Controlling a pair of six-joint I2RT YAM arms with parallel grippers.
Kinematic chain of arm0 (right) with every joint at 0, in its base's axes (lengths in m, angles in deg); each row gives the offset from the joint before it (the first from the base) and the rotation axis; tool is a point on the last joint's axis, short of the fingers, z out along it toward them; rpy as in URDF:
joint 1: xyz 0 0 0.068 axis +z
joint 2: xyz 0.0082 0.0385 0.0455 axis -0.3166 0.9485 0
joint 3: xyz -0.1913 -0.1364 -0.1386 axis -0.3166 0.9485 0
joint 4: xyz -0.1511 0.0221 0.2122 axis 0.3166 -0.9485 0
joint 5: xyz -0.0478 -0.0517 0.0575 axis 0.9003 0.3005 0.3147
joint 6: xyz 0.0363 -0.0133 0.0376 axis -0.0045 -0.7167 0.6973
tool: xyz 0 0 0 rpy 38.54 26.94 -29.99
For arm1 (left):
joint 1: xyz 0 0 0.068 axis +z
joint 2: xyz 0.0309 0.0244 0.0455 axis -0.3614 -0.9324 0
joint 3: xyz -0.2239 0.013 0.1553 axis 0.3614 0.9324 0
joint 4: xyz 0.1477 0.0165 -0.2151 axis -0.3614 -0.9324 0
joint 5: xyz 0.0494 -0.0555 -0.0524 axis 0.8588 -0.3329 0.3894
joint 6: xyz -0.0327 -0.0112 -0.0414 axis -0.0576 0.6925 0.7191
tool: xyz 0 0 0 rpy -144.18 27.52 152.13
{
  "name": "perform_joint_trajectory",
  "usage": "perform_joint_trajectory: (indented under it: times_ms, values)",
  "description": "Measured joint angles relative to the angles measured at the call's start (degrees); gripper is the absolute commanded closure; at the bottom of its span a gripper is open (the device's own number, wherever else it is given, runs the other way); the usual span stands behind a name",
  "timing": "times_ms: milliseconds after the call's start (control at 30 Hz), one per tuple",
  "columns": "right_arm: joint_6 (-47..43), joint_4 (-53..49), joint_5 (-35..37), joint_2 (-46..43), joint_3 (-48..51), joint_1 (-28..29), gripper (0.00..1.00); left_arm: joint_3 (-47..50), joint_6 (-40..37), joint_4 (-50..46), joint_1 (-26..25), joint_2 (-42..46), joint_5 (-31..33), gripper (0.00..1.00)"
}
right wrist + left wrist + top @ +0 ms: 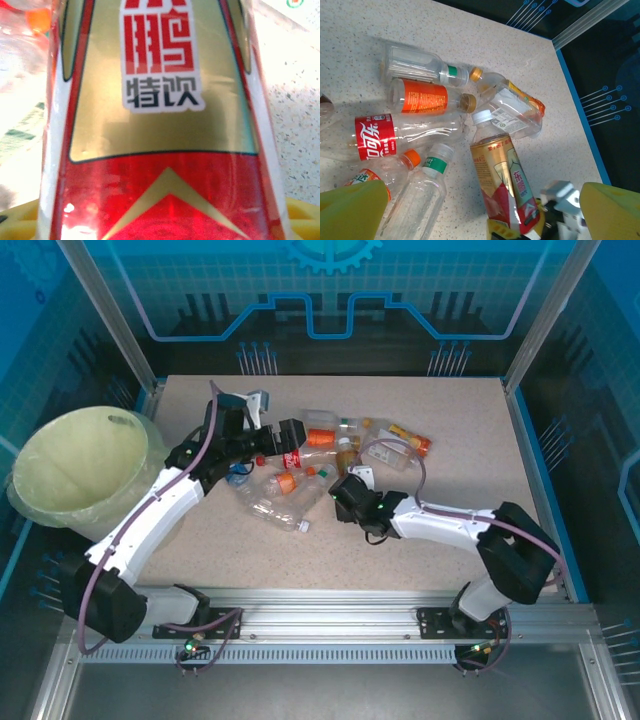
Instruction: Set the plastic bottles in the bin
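**A:** Which bottle does the move hang on?

**B:** The gold-and-red bottle (pixel 345 455), held up off the bench (pixel 450 510) at the near edge of the heap. The right hand (pixel 345 490) sits at its base end. The bottle's long axis runs away from that hand toward the far side, with the white cap pointing into the pile.

**A:** Is it gripped?

**B:** The yellow pads (pixel 20 220) stand on either side of the lower body, close against the label. They are pinching it.

**A:** And the left hand (pixel 292 440)?

**B:** It is spread wide with nothing in it, over the left of the heap near the red cola bottle (pixel 375 140).

**A:** Where is the bin (pixel 40 445)?

**B:** Past the bench's left edge, well apart from the right hand. The left arm is nearer and lies between them, so I judge the bottle can be handed to the left hand for the carry.

**A:** How does the bottle look?

**B:** It is clear plastic with a glossy gold wrap, red characters and a red band low down. It seems empty, so it is probably light, and being round it could slip.
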Motion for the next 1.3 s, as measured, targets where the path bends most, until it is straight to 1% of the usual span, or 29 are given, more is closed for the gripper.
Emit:
perform_joint_trajectory:
  times_ms: [100,233,367,467,633,767,833,900,967,1067,1167,1300]
  values:
    - [-2.99,2.82,-1.79,-5.29,2.08,0.28,0.63,0.0,0.0,0.0,-0.28,-0.92,-0.87,0.01]
    - [-8.26,6.4,-6.21,-11.91,4.2,0.35,0.65,0.0,-0.02,0.61,-1.27,-1.99,-3.56,0.01]
    - [-12.41,10.29,-10.05,-15.63,4.22,0.76,0.66,0.0,0.02,1.14,-3.37,-3.06,-5.55,0.01]
    - [-14.21,13.07,-12.55,-17.05,4.22,1.07,0.66,0.02,0.76,1.57,-4.48,-3.76,-7.02,0.01]
    - [-15.34,17.29,-16.92,-17.38,4.35,1.22,0.66,0.9,3.37,4.76,-4.85,-3.93,-10.05,0.01]
    - [-15.69,19.45,-19.34,-17.35,4.35,1.31,0.65,1.09,4.61,5.57,-5.46,-4.2,-10.43,0.02]
    - [-15.52,20.13,-20.04,-17.35,4.35,1.42,0.65,1.11,5.09,5.73,-5.46,-4.2,-10.49,0.07]
    - [-15.19,20.63,-20.46,-17.25,4.37,1.42,0.65,1.18,5.88,6.51,-5.46,-4.2,-10.82,0.16]
    - [-14.58,21.0,-20.87,-17.22,4.48,1.42,0.65,1.51,6.93,7.82,-5.46,-4.17,-11.39,0.27]
    - [-14.12,21.46,-21.05,-16.83,4.7,1.42,0.64,1.95,8.5,9.09,-5.57,-4.13,-11.98,0.37]
    - [-13.94,21.81,-21.03,-16.5,4.7,1.42,0.62,2.29,9.29,9.68,-5.53,-4.09,-12.09,0.43]
    - [-14.19,21.97,-21.07,-16.48,4.7,1.42,0.55,2.49,9.2,9.84,-5.51,-3.69,-11.89,0.46]
